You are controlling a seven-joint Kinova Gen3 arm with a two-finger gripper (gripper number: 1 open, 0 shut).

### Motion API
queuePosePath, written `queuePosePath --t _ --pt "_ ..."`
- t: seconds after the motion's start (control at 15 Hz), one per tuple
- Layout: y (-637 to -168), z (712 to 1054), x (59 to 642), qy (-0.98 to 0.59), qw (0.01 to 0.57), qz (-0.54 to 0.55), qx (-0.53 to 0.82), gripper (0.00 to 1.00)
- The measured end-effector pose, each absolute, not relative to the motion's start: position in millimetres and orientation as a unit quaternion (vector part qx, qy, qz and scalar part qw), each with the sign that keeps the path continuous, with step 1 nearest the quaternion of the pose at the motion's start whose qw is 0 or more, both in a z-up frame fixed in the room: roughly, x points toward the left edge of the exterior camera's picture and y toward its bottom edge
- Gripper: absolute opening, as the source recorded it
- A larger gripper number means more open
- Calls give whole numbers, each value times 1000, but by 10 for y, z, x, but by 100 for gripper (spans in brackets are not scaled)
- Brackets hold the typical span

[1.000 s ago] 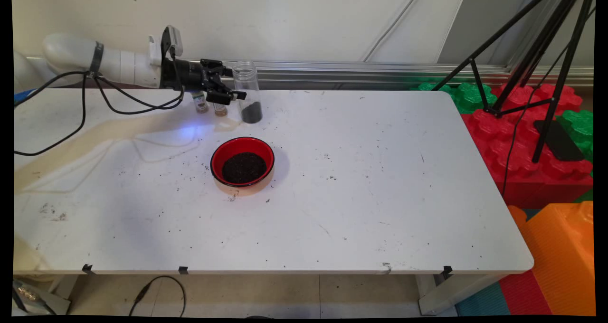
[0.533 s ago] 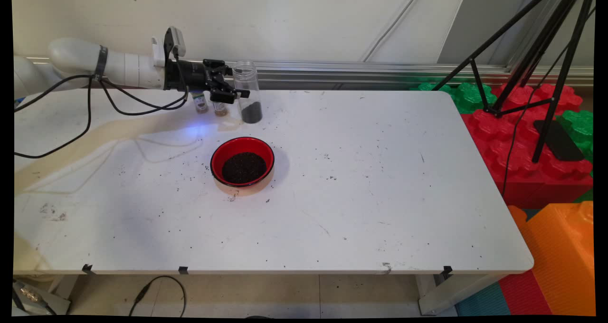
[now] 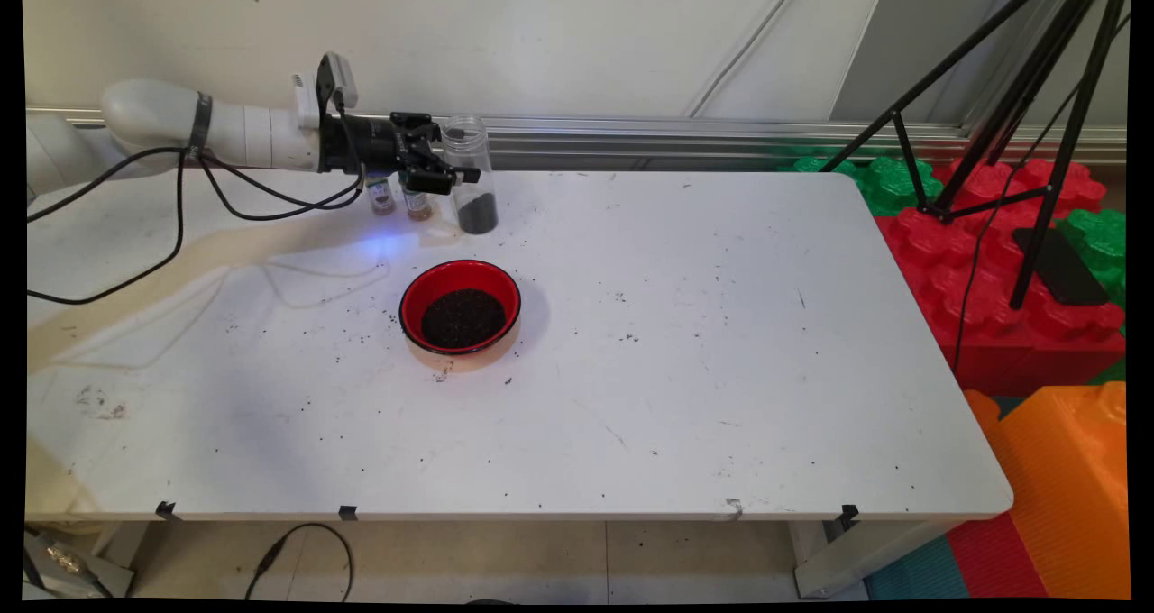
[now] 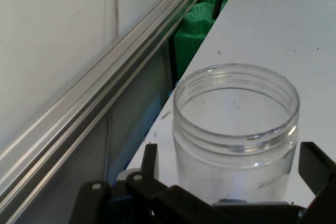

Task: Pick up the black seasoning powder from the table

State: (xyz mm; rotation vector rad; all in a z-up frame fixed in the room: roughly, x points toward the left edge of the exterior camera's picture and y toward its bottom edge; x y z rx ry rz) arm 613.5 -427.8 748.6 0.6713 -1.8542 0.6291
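The gripper [image 3: 448, 178] reaches level from the left, its fingers [image 4: 317, 167] spread wide to either side of the clear plastic jar [image 3: 470, 173], which stands upright at the table's far edge with dark grains in its bottom. Closing squarely on the jar's body would likely keep it from tipping. Two small bottles [image 3: 399, 199] stand just left. The red bowl [image 3: 461, 306] of grains sits nearer, on the speckled white table [image 3: 703, 343]. A tripod [image 3: 1019, 126] and foam blocks [image 3: 1001, 261] stand right.

Jar [image 3: 471, 176] behind bowl [image 3: 460, 306] — two small bottles [image 3: 398, 200] left of jar.
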Motion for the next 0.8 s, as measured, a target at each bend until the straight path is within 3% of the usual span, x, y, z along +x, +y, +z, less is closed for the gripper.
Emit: queuePosePath --t 0.73,0.8 --pt "-4321 7431 6094 -761 523 265 278 100" --pt "-4323 7428 6093 -761 524 265 277 0"
